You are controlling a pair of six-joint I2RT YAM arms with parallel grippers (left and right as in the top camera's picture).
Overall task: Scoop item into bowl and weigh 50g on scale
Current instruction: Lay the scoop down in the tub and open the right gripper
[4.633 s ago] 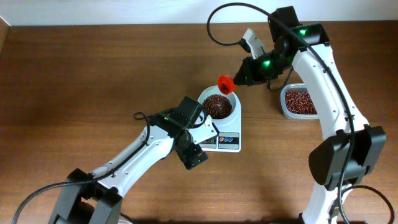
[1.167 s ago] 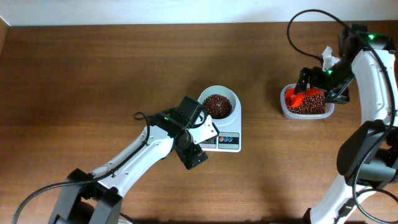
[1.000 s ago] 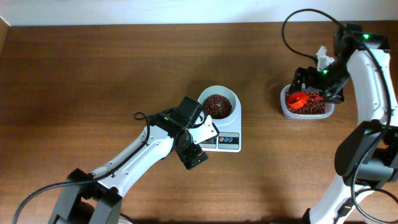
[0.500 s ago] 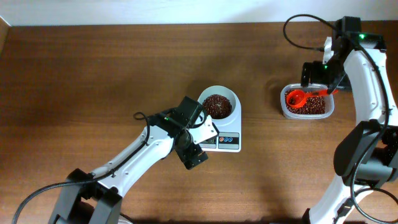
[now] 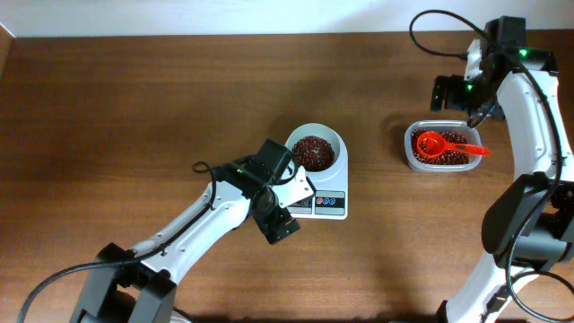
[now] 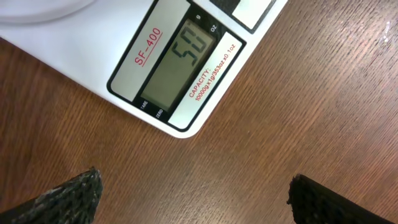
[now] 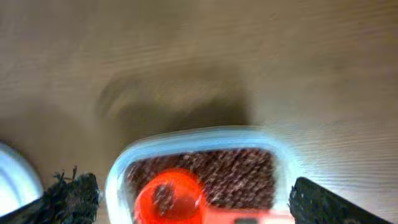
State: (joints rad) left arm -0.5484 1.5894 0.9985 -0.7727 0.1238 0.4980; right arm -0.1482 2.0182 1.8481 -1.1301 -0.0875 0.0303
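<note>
One scale (image 6: pixel 99 46) corner, apparently just beyond left claw (image 6: pixel 194 198).

Reference: scale (image 5: pixel 325 204). Bowl (image 5: pixel 316 148) takes up its platform, so no way down from above. Left gripper (image 6: pixel 194 196), jaws wide, crowds its front-left corner. Table (image 5: pixel 134 99) lies bare to its left and far side — free passage. To its right there is a bare strip, then the tub (image 5: pixel 408 152) with scoop (image 5: pixel 446 145) lying across it — right gripper (image 7: pixel 196 199) hangs spread just beyond.
</note>
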